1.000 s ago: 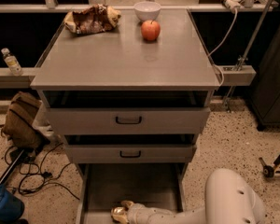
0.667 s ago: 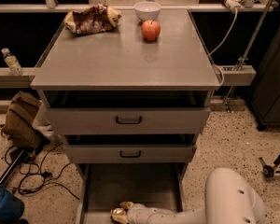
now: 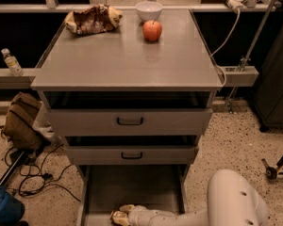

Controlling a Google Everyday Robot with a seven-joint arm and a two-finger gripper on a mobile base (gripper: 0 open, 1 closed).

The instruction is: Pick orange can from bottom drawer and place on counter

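Orange can (image 3: 118, 218) lies at the front of the pulled-out bottom drawer (image 3: 132, 187), so the gripper (image 3: 125, 213) reaches in low, right against it. Jaw state: partly open.

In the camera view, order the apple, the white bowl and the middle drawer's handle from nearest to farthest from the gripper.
The gripper sits in the bottom drawer, at the frame's lower edge.
1. Middle drawer's handle, directly above it.
2. Apple, far back on the counter.
3. White bowl, behind the apple.
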